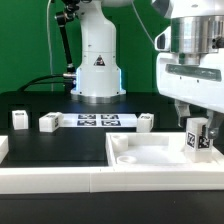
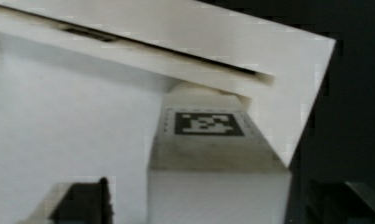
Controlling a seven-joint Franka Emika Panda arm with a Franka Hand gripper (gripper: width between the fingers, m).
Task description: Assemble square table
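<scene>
**Leg post upright on the tabletop, fingers spread on either side of it**

Exterior view: The square tabletop [image 1: 150, 160], a white tray with a raised rim, lies on the black desk [image 1: 60, 142] at the near side, toward the exterior view's right. A tagged leg post [image 1: 197, 138] stands upright on the tabletop near its right end. The arm's white wrist hangs right above the post, and the dark fingers [image 1: 180, 110] reach down on either side of the post's upper part. From this angle it is hard to tell whether they touch it. Three loose leg posts [image 1: 48, 122] lie in a row farther back on the desk, two toward the exterior view's left and one nearer the middle. The marker board [image 1: 97, 121] lies flat between the second and third of them. A long white border rail [image 1: 50, 180] runs along the near edge, just beside the tabletop. The robot base [image 1: 98, 62] stands at the far side, behind the marker board.

Wrist view: The leg post [image 2: 207, 135] shows with its black-and-white tag facing the camera. Its far end meets the tabletop [image 2: 59, 110] just beside the raised rim at a corner. The two fingers [image 2: 81, 203] flank the post with a clear gap on each side. They are spread apart and grip nothing.
</scene>
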